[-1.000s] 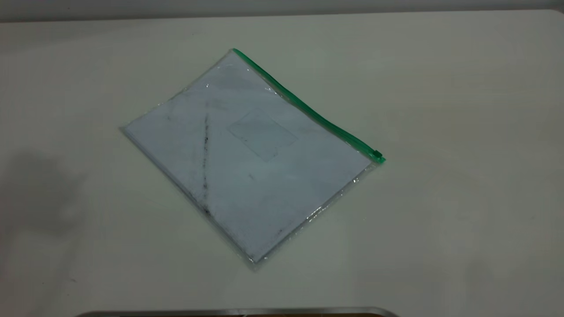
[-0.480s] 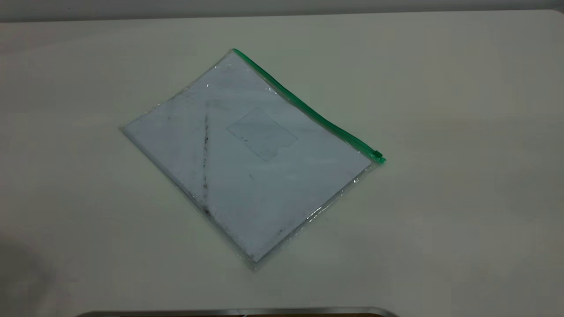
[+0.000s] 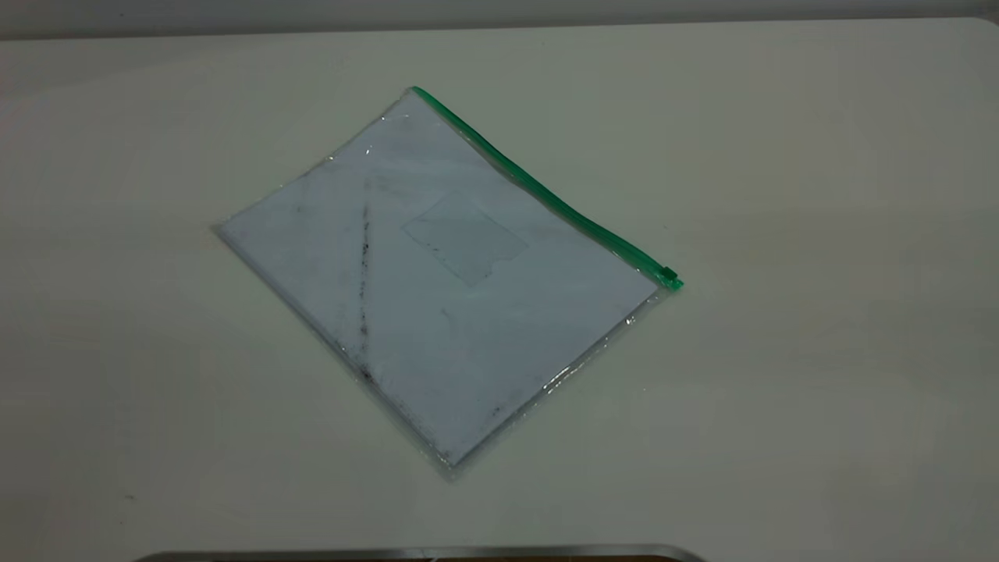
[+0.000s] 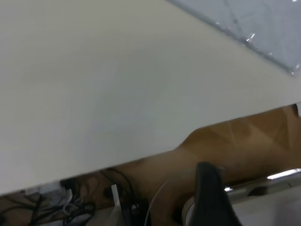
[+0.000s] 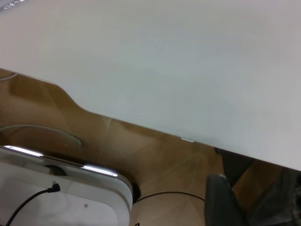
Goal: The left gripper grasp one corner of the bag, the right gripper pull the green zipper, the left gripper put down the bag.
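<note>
The bag [image 3: 437, 297] lies flat on the white table [image 3: 780, 390], turned diagonally, with white paper and a dark smudge line inside. The green zipper [image 3: 546, 195] runs along its far right edge. The zipper's slider tab [image 3: 668, 275] sits at the right corner. Neither gripper shows in the exterior view. In the left wrist view, part of my left gripper [image 4: 209, 197] hangs off the table's edge, well away from the bag [image 4: 263, 19]. In the right wrist view, my right gripper [image 5: 223, 202] is likewise beyond the table's edge, with just a bit of the bag in sight at the top left.
A curved metal rim [image 3: 421, 553] shows at the near edge of the exterior view. Below the table edge the wrist views show wooden floor, cables [image 4: 80, 202] and a white base unit [image 5: 61, 197].
A dark shadow on the table's left side has slid off to the left and faded. The bag has not moved.
</note>
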Controlling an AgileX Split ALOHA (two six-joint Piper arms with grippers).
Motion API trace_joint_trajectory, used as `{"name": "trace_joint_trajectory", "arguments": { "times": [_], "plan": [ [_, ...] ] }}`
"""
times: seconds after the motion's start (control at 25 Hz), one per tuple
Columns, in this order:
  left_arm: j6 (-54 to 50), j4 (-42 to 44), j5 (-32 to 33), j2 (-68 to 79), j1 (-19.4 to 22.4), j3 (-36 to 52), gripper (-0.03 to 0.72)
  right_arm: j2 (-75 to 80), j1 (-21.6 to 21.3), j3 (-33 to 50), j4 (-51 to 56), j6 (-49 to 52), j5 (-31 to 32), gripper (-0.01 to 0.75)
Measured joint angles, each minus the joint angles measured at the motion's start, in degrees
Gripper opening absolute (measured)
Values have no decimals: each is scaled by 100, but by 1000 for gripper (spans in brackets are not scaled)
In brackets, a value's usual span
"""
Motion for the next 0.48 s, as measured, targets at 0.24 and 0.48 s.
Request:
{"name": "trace_joint_trajectory", "arguments": {
  "times": [0.24,0.48],
  "plan": [
    [-561,400,-32,-1336,0,379,514,0,0,0,-7,0,0,396],
    [-1170,749,-109,-2112,0,470,476,-212,-107,1,-2,0,0,396]
  ]
}}
